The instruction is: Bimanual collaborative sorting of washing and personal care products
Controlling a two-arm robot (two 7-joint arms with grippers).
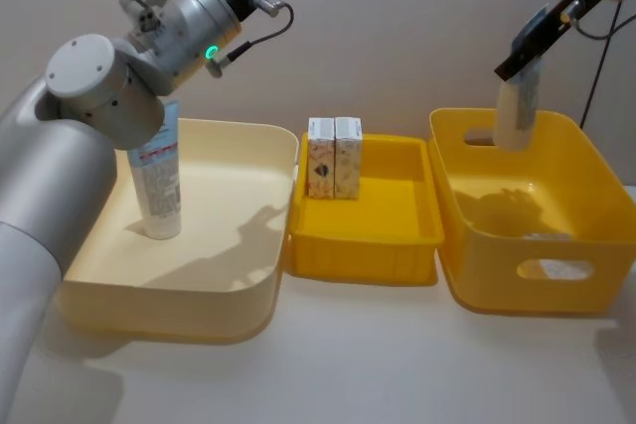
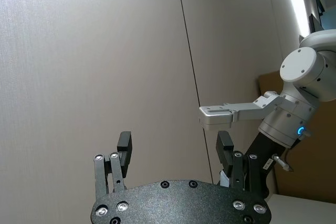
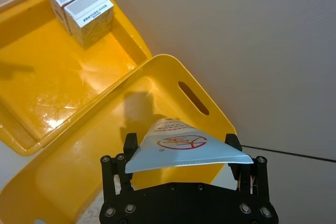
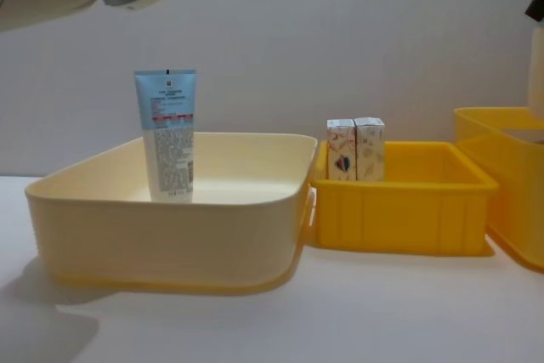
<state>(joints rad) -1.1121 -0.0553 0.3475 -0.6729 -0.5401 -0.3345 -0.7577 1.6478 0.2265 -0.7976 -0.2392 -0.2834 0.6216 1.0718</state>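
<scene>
A light blue and white squeeze tube (image 1: 159,186) (image 4: 167,135) stands upright in the cream bin (image 1: 248,275) on the left. Two small white printed cartons (image 1: 334,156) (image 4: 355,149) (image 3: 79,6) stand side by side at the back of the yellow tray (image 1: 363,245). My right gripper (image 3: 182,141) (image 1: 527,47) is open around a second tube (image 3: 178,150) (image 1: 517,111), which hangs over the back of the deep yellow basket (image 1: 596,196). My left gripper (image 2: 175,142) is raised above the cream bin, open and empty, facing the wall.
The three containers stand in a row with their sides nearly touching: cream bin (image 4: 170,235), yellow tray (image 4: 399,218), yellow basket (image 4: 510,167). A pale item (image 1: 552,237) lies on the basket floor. My left arm's elbow (image 1: 99,86) looms over the cream bin's left side. A wall runs close behind.
</scene>
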